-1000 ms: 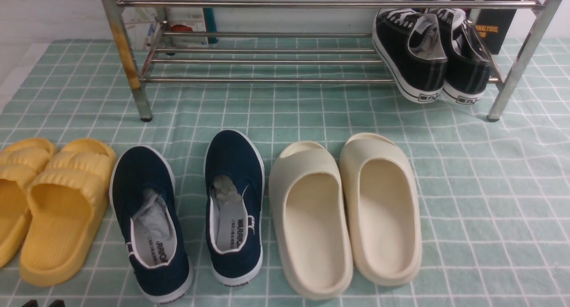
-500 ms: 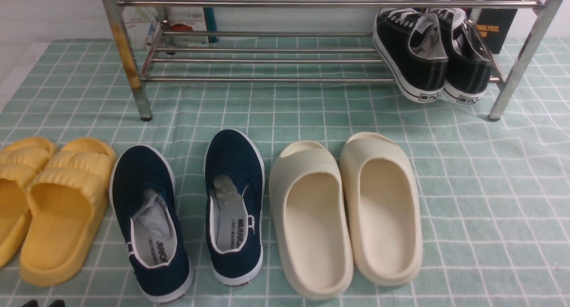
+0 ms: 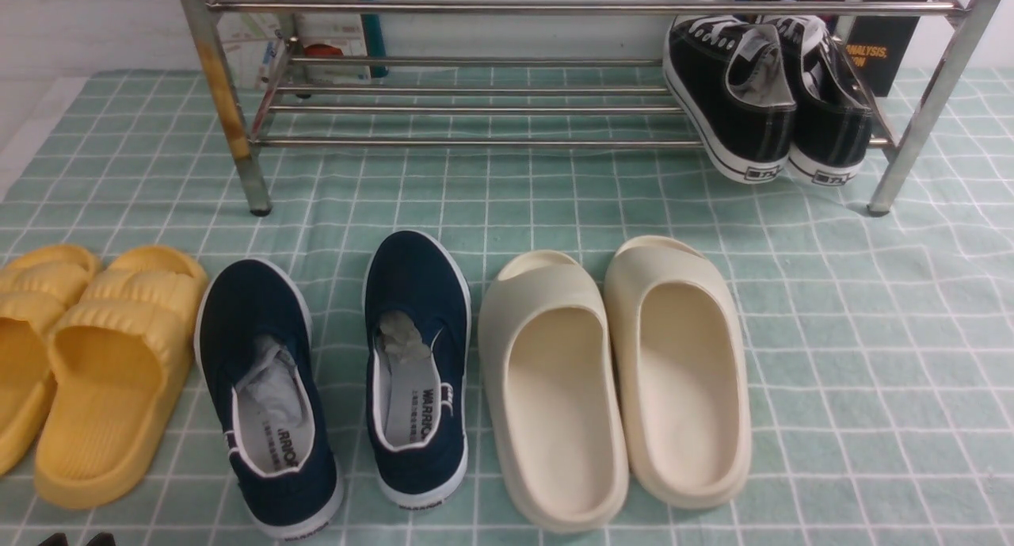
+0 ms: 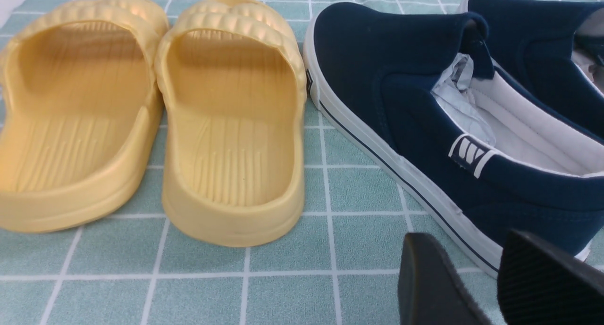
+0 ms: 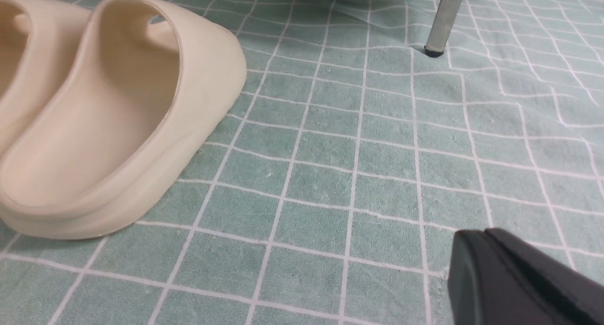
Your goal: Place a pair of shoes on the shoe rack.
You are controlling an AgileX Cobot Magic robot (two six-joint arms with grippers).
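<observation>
Only bits of the robot show. Left claw [image 4: 476, 278]: two matte black fingers [image 4: 432, 280], thick slabs w/ rounded top corners, inner faces finely textured, plain black w/ no markings seen; in front view just two small black tips at the bottom edge [image 3: 77, 540]. Right claw [image 5: 514, 278]: black wedge-shaped block, smooth matte, rounded corner, a thin seam running along its length.

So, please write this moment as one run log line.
black sneakers: on shoe rack, right end | left gripper: open, empty | right gripper: shut, empty
</observation>
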